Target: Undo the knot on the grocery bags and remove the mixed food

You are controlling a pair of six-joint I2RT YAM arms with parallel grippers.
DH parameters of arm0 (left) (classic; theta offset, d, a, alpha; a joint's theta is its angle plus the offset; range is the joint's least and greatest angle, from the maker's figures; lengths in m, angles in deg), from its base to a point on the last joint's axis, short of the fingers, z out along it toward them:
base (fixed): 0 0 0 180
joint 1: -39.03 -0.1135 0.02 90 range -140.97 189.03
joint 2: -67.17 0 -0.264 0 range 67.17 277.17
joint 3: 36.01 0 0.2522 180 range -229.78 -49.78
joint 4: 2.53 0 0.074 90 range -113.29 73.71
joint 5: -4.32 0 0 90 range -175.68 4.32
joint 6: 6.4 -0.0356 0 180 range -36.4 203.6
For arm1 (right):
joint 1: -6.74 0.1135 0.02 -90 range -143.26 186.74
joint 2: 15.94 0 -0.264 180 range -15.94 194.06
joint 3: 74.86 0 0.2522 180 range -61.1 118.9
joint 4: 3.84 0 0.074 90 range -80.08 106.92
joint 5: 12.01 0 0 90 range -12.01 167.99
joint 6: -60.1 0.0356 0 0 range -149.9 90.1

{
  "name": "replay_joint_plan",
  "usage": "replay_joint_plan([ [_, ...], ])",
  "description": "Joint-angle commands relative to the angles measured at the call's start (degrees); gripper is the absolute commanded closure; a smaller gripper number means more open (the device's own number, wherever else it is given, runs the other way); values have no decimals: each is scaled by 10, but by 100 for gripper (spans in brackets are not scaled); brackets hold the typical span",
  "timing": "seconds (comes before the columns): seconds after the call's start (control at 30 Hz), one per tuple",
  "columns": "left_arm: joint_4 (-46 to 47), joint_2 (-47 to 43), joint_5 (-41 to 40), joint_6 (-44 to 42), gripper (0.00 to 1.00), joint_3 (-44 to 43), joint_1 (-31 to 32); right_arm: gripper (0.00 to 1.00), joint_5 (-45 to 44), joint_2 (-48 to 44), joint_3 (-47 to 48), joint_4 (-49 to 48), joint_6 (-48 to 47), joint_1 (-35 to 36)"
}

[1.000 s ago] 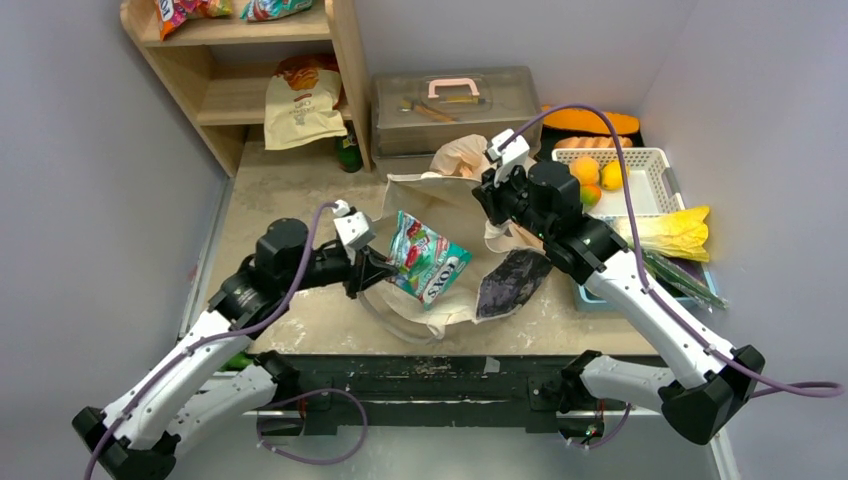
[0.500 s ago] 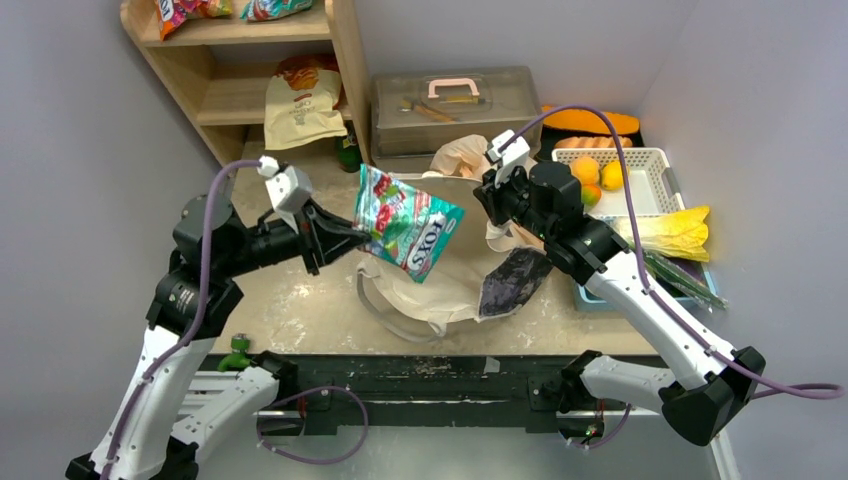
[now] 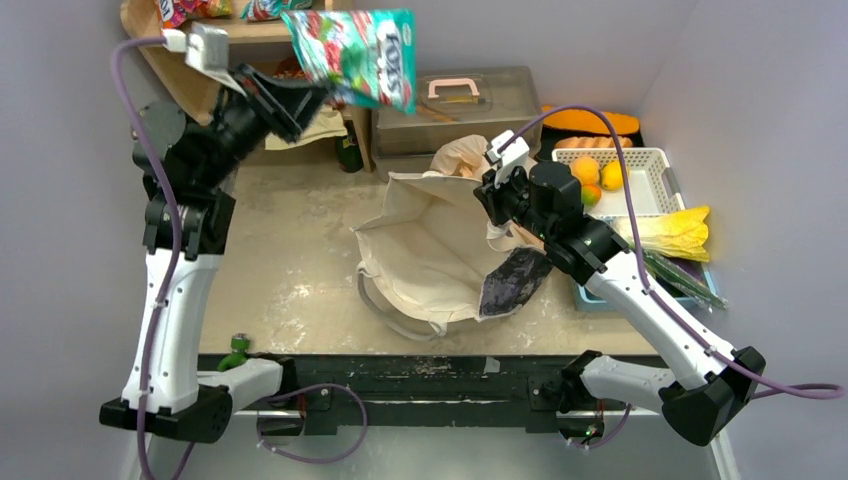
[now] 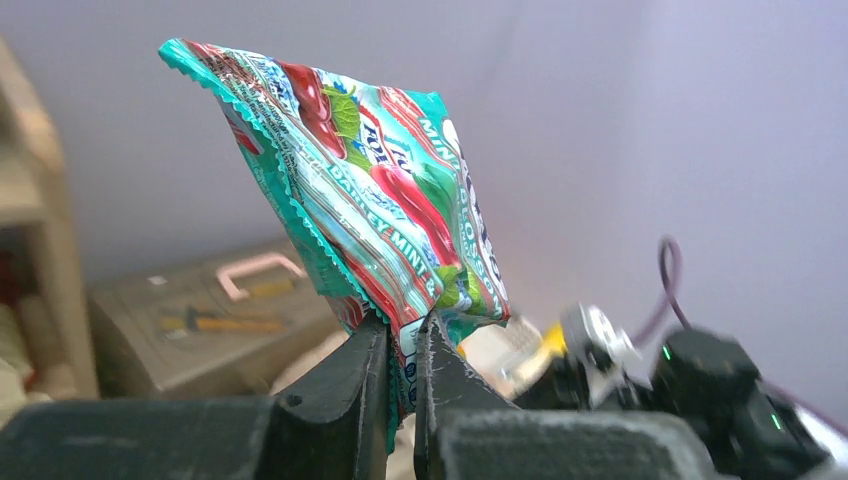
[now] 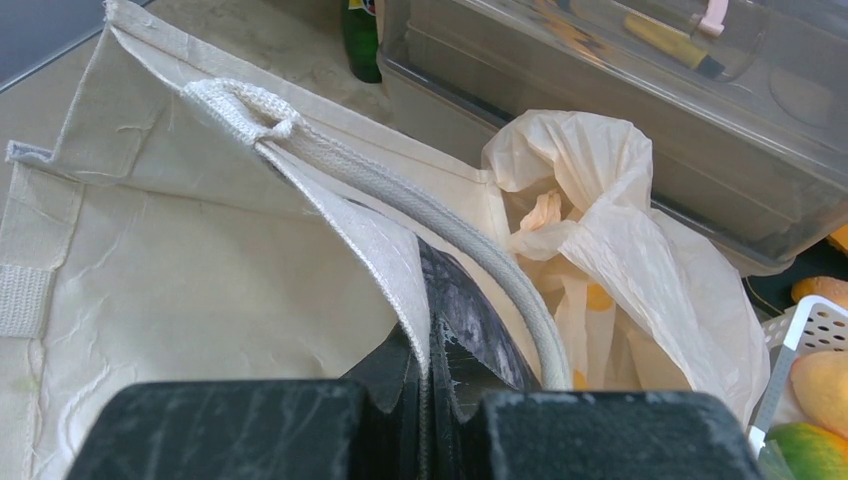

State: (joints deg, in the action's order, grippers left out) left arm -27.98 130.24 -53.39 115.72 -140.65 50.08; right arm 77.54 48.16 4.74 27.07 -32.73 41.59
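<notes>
- Table (image 3: 290, 270), lower middle of the top view: a cream cloth tote (image 3: 430, 250) stands open, mouth facing up, with a dark patch on the flap nearest the arm bases
- Right gripper (image 3: 497, 222), centre of the top view: jaws pressed together on the tote's rim; in the right wrist view the gripper (image 5: 428, 350) pinches the thin hem of the tote (image 5: 200, 260) just beside its woven white handle, and no gap shows between the jaws
- Plastic grocery bag (image 3: 460, 155), just behind the tote and against the clear box (image 3: 450, 105): pale, crumpled and slumped; in the right wrist view the bag (image 5: 620, 200) fills the middle right, with orange-yellow shapes dim through the film; its knot cannot be made out among the folds
- Right edge of the top view: a white basket (image 3: 655, 165) holds round orange-yellow fruits (image 3: 590, 175), and a yellow-green cabbage (image 3: 675, 232) lies beside it; the arm hides the basket's near corner
- Green bottle (image 3: 348, 150) stands between the wooden shelf (image 3: 240, 100) and the box, partly hidden
- Left gripper (image 3: 310, 95), upper left of the top view, high above the table before the shelf: jaws clamped on a corner of a green-and-red sweet packet (image 3: 355, 45), whose top is just inside the frame; the left wrist view shows the gripper (image 4: 405, 340) nearly closed on the packet (image 4: 380, 190), with the background blurred
</notes>
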Motion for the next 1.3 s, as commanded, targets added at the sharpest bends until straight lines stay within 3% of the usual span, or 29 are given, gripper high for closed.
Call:
replay_joint_plan([
  [0.0,108,62,-141,50,100,-109,-47,100,2,-4,15,-16,-16,-4],
  [0.13,100,140,-260,15,100,-206,-85,100,2,10,26,-16,-25,-4],
  [0.27,88,251,-353,44,100,-329,-143,100,2,22,28,-19,-28,-3],
  [0.43,106,382,-388,91,100,-461,-188,100,3,34,27,-21,-27,-3],
  [0.57,192,434,-403,58,100,-464,-191,100,2,42,24,-22,-25,-3],
  [1.0,258,549,-374,10,100,-491,-195,100,22,72,53,1,-35,-4],
  [1.27,253,536,-326,28,31,-479,-198,100,22,71,55,7,-41,-3],
])
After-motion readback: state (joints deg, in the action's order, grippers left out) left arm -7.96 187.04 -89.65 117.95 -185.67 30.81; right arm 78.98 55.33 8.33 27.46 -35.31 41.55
